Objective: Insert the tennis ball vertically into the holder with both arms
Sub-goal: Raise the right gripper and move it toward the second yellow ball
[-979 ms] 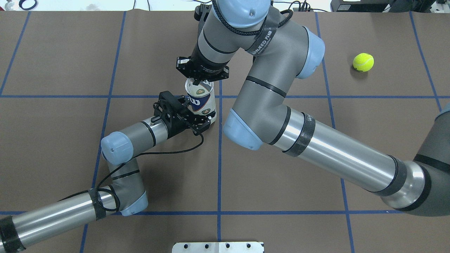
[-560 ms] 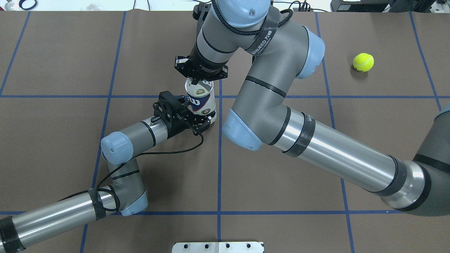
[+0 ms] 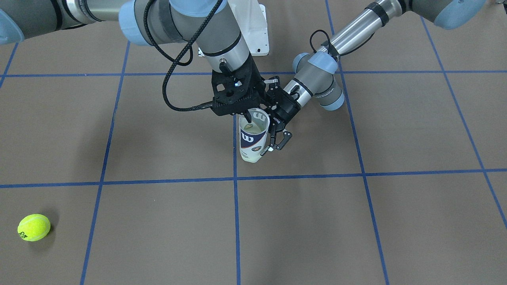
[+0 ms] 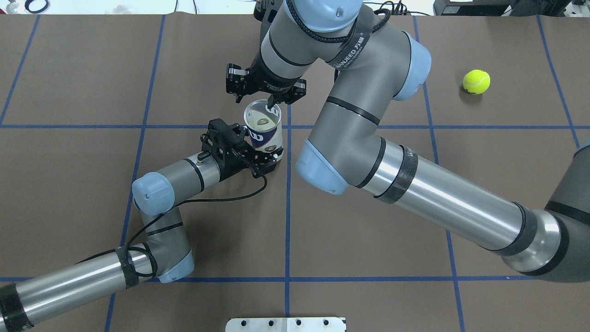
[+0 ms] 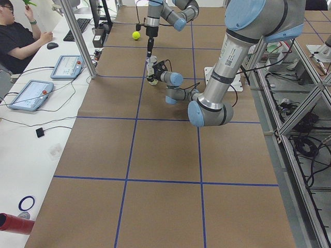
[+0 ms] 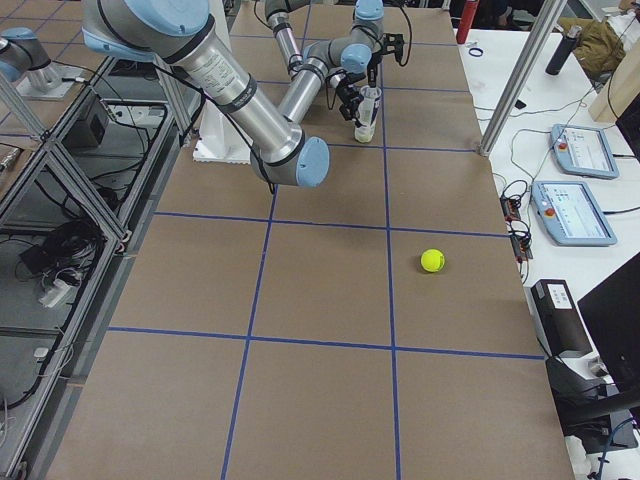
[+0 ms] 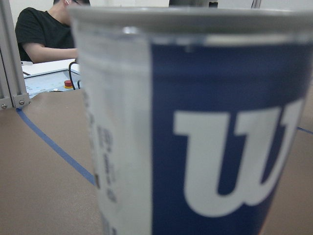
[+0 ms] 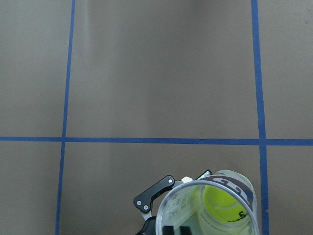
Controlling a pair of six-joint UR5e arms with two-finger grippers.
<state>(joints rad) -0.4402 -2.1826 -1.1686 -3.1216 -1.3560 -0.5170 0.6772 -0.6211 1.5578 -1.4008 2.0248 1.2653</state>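
Probably light, thin-walled and slick, the holder (image 4: pixel 262 133) sits clamped low in my left end effector (image 4: pixel 263 160); my right end effector (image 4: pixel 262 97) hangs wide.

The table (image 4: pixel 69 69) is flat brown, crossed by a grid of blue tape lines. The holder (image 4: pixel 263 133) is clear plastic with a label part white, part navy; the navy field bears a white "W", and small dark print runs down the white part. An inner ball (image 8: pixel 225 203), yellow-green with dark lettering, shows through its open mouth. The loose ball (image 4: pixel 476 81), far right on the table, is the same yellow-green with dark lettering. The left arm (image 4: pixel 73 281) and right arm (image 4: pixel 442 198) are silver and grey with pale blue caps and black bands; their jaws are black, as is the cable (image 4: pixel 221 199). The base plate (image 4: pixel 286 324) at the near edge is white with dark holes
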